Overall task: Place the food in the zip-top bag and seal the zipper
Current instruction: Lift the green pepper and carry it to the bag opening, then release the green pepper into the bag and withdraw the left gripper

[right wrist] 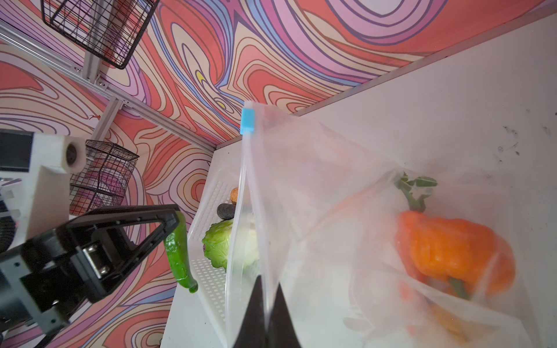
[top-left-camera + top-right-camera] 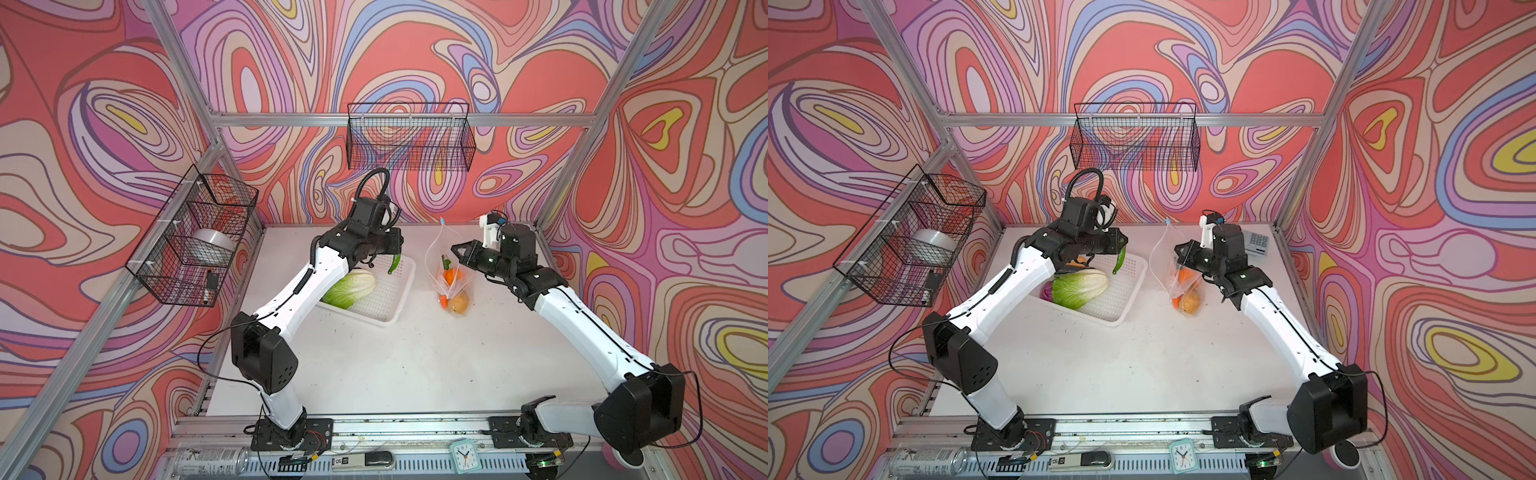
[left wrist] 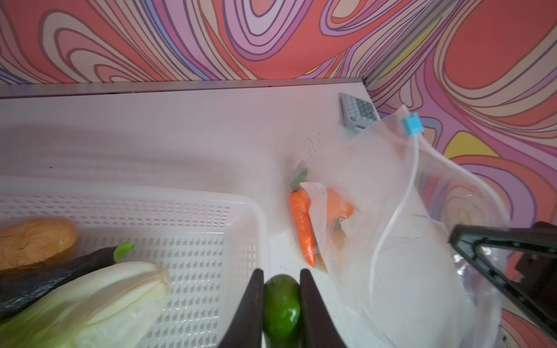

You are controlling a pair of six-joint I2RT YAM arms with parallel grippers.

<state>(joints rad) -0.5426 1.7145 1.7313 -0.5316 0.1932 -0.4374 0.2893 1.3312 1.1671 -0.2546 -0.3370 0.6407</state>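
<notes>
Fingers (image 3: pixel 250 310) of our left gripper (image 3: pixel 281 271) clamp a glossy curved green pepper (image 3: pixel 281 307), barely parted; right gripper (image 1: pixel 267 281) pinches shut on crinkly zip-top bag (image 1: pixel 316 186).

Swirl-patterned pink and red walls (image 2: pixel 415 50) with aluminium rails (image 2: pixel 291 120) enclose a white counter (image 2: pixel 395 365); black wire baskets (image 2: pixel 409 141) hang upper centre and left.

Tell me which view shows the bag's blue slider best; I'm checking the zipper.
Left wrist view: the blue slider is large, both zipper tracks parting from it. Right wrist shows it nearly as well; in both top views, only a speck.
</notes>
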